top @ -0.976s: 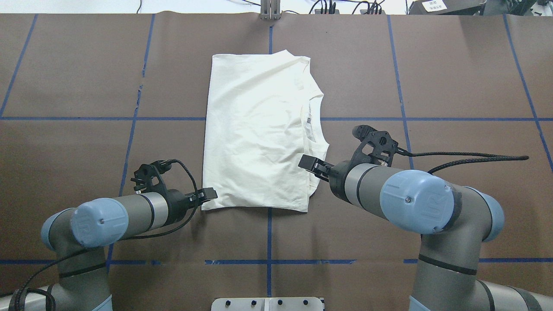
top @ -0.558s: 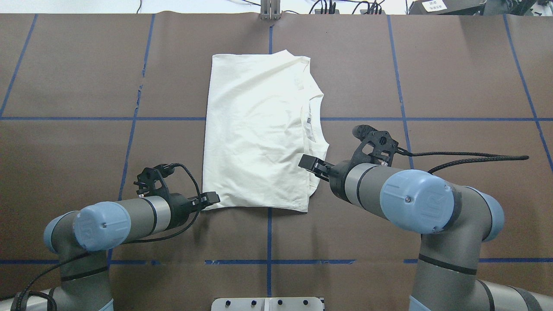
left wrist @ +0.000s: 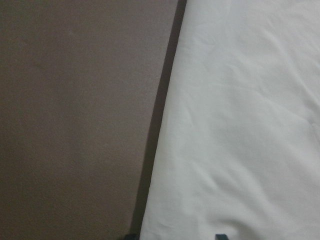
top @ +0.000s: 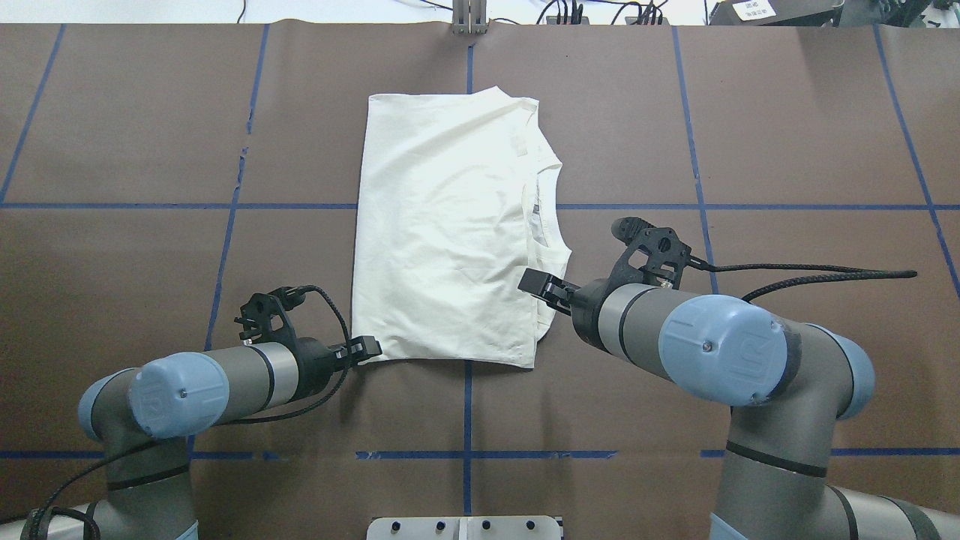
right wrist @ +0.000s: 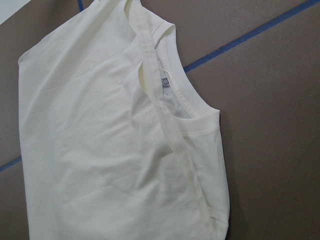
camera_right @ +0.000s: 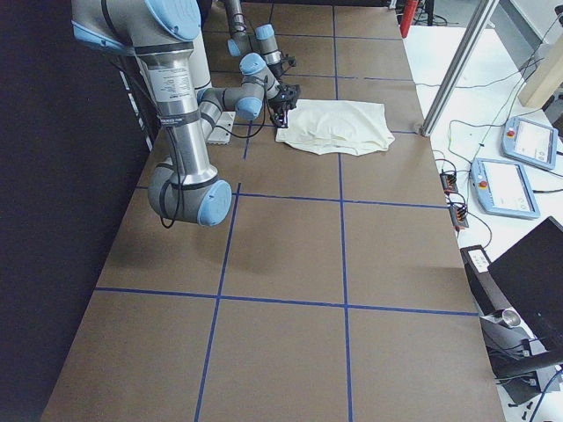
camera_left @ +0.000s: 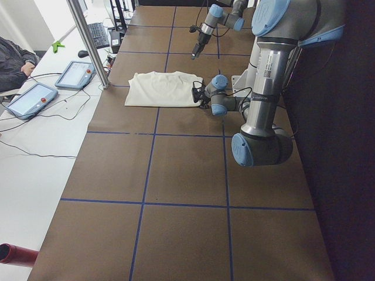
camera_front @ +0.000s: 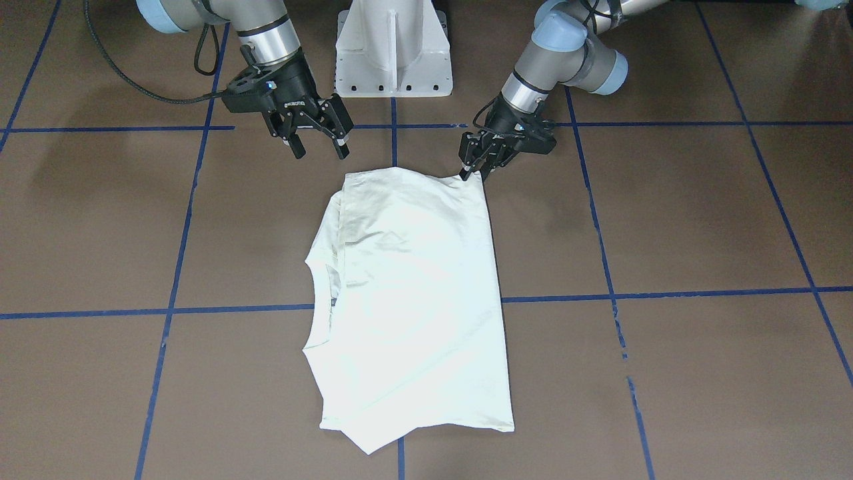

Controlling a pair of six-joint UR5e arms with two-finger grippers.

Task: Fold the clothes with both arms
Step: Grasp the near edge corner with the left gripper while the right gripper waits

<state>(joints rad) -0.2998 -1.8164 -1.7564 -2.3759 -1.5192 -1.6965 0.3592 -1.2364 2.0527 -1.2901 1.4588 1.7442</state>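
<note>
cream shirt (top: pixel 442 240) lying folded, plain side up, mid-worktop (top: pixel 150 150), collar toward the robot's right. left pincer (top: pixel 367 347) spread astride its near corner. right pincer (camera_front: pixel 318 141) spread, raised near the collar-side corner. risk: a pincer catching only one layer would likely skew or undo the fold.

The left wrist view is blurred and shows only a patch of the T-shirt (left wrist: pixel 235 125), which runs off three edges. Of the left gripper (camera_front: pixel 472 175) it shows only two dark slivers at the bottom edge. The right wrist view crops the shirt's lower part. From overhead, the right gripper (top: pixel 534 283) is plainly visible beyond its own wrist. A person (camera_left: pixel 12 61) is cut off at the left side view's edge.
</note>
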